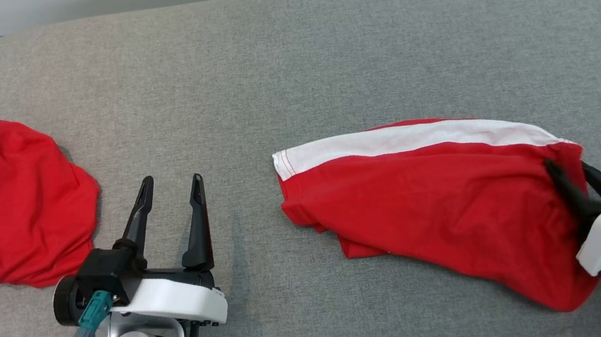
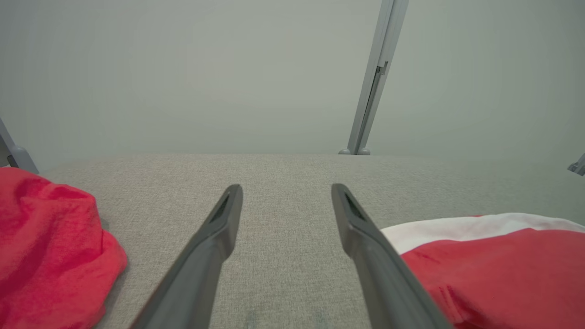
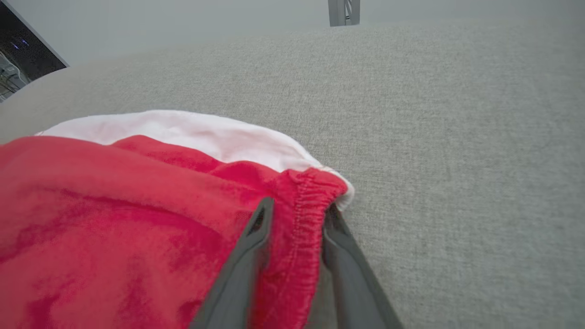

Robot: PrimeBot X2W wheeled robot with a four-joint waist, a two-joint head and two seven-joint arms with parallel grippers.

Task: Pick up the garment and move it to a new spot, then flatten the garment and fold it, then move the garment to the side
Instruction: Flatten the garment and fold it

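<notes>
Opening around the gathered hem, the right tool (image 3: 298, 205) is letting go of the red-and-white garment (image 1: 437, 195) lying near the right edge of the surface (image 1: 284, 62); so thin a bite could slip once lifted. Its arm reaches in low from the right. The left tool (image 1: 171, 180) hovers, fingers apart.

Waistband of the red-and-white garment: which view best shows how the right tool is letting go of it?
Right wrist view: the gathered waistband sits close up between the fingers of the right tool. Head view shows the whole garment, with the tool at its right end and the fingers small. Left wrist view catches its other, white-edged end.
</notes>
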